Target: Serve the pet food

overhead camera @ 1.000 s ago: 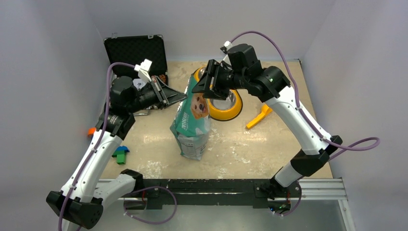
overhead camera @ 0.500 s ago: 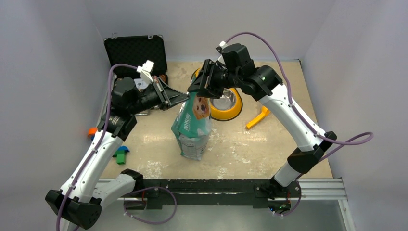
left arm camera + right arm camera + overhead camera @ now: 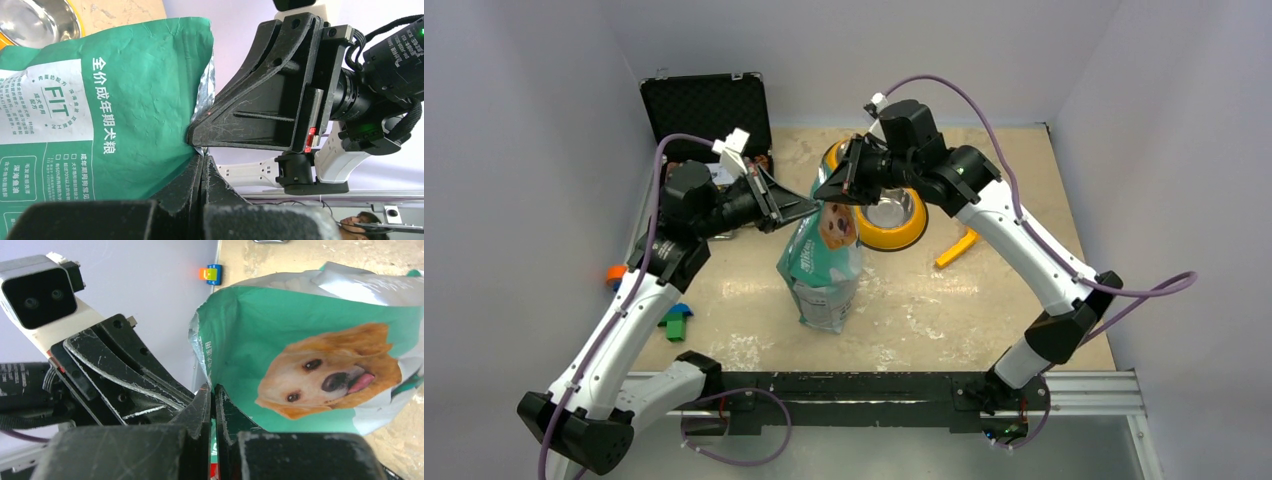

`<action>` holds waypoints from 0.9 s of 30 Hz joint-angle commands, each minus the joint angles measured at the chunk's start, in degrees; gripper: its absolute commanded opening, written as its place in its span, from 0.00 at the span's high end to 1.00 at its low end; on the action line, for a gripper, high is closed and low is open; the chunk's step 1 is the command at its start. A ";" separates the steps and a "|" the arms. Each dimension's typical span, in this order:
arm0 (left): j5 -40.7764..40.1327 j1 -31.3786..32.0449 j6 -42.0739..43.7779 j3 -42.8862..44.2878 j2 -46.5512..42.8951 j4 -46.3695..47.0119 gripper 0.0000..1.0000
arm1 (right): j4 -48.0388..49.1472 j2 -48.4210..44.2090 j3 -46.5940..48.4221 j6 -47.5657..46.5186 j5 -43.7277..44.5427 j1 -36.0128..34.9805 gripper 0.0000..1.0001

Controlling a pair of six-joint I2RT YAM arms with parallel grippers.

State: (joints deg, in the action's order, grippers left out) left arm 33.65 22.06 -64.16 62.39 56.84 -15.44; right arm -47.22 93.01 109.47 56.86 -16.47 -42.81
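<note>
Top external: dog-food pouch [image 3: 822,255] upright, top edge pinched by left claw [image 3: 811,207] and right claw [image 3: 823,194]. Risk judged: uneven pull, pouch toppled, pet food spilled.

I see the beige table [image 3: 944,300] (scuffed white in patches) carrying a teal pouch [image 3: 824,270] upright at its middle. A yellow-rimmed steel bowl [image 3: 894,222] sits just behind the pouch, with an orange scoop [image 3: 961,245] to the bowl's right. An open black case [image 3: 706,105] is at the far left and green and blue blocks [image 3: 674,322] lie at the left edge.
</note>
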 commanded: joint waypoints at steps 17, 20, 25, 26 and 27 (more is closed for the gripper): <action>2.60 0.50 14.38 10.75 2.28 -17.06 0.72 | 20.38 -8.74 -12.75 -6.15 -16.01 2.46 1.00; 3.06 1.17 14.16 10.65 2.55 -16.30 0.71 | 20.00 -8.55 -12.48 -6.06 -15.90 2.38 1.00; 3.45 3.05 14.13 11.87 3.93 -15.94 0.68 | 17.29 -8.09 -11.40 -6.39 -13.95 2.38 1.00; 3.37 3.33 14.15 12.09 4.10 -15.94 0.68 | 16.34 -7.84 -10.79 -6.86 -13.17 2.38 1.00; 3.28 3.48 14.23 12.13 4.28 -15.98 0.69 | 15.61 -7.58 -10.11 -7.34 -12.70 2.38 1.00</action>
State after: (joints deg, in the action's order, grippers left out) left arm 35.20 24.38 -51.31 71.88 60.45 -32.29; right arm -32.18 85.93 95.46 51.09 -26.65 -39.99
